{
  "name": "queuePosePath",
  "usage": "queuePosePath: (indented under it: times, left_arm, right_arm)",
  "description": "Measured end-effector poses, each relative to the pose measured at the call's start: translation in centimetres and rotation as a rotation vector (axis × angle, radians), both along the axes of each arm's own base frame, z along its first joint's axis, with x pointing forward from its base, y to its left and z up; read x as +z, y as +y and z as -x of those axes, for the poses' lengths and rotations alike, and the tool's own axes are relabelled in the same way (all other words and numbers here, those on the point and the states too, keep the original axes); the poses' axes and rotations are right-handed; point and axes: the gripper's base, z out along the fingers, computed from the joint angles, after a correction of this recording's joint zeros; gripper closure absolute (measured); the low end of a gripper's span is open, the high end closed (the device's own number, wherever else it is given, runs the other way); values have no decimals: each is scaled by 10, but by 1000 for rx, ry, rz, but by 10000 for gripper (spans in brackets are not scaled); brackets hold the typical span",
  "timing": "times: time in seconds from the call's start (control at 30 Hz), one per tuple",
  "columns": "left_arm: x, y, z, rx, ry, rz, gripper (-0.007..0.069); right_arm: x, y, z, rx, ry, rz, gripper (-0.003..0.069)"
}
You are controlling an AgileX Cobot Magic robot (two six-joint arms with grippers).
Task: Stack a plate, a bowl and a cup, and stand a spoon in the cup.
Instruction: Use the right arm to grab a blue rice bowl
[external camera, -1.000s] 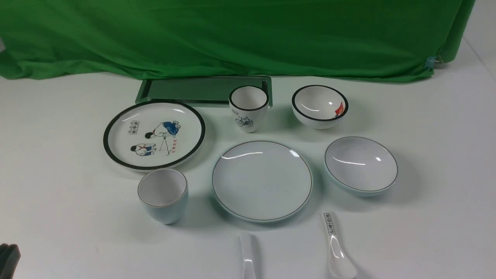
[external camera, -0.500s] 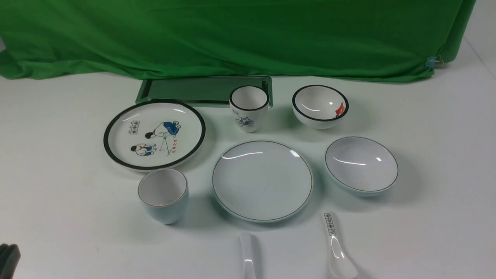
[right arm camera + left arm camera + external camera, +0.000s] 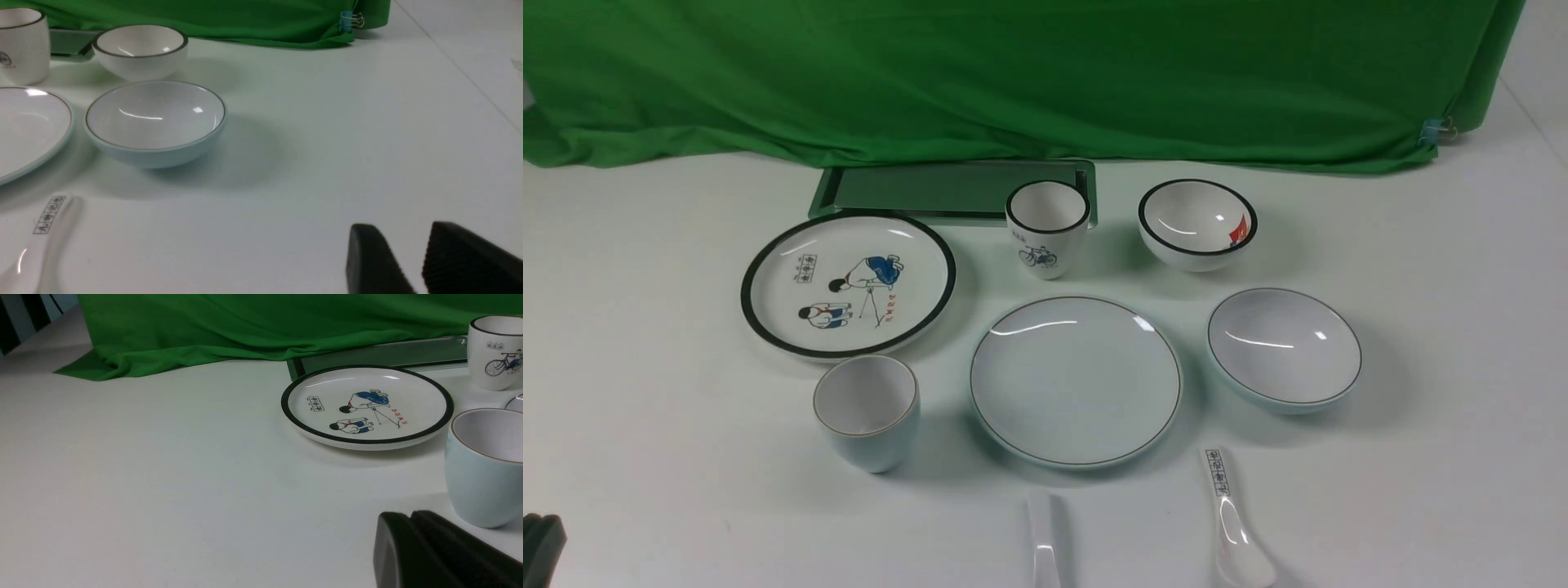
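The plain plate (image 3: pixel 1075 380) lies in the middle of the white table, with the wide shallow bowl (image 3: pixel 1284 346) to its right and the handleless cup (image 3: pixel 867 411) upright to its left. Only the handle of the plain spoon (image 3: pixel 1043 535) shows at the near edge; the frame cuts off its bowl end. My left gripper (image 3: pixel 408 516) is shut and holds nothing, well above the table, far to the near left of the cup (image 3: pixel 482 473). It shows in the front view's lower left corner (image 3: pixel 539 543). My right gripper (image 3: pixel 402 226) is open and holds nothing, right of the bowl (image 3: pixel 155 118).
A black-rimmed cartoon plate (image 3: pixel 848 283), a bicycle cup (image 3: pixel 1046 229) and a small black-rimmed bowl (image 3: pixel 1197 224) stand behind the plain set. A spoon with black characters (image 3: pixel 1232 518) lies near the front right. A dark tray (image 3: pixel 947 189) and green cloth (image 3: pixel 1013 73) close off the back.
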Motion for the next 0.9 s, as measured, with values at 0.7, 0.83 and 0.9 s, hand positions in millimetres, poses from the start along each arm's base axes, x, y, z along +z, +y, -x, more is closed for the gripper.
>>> queuePosePath:
  times: [0.7,0.83,0.9]
  left_arm:
    - [27,5,0,43,-325,1246,653]
    - [32,6,1,31,-358,1223,653]
    - [46,3,4,-3,-363,1103,653]
  right_arm:
    - [3,5,-1,-134,-26,-874,417]
    - [4,5,-1,-132,-30,-872,417]
    - [5,5,-1,-127,-41,-871,419]
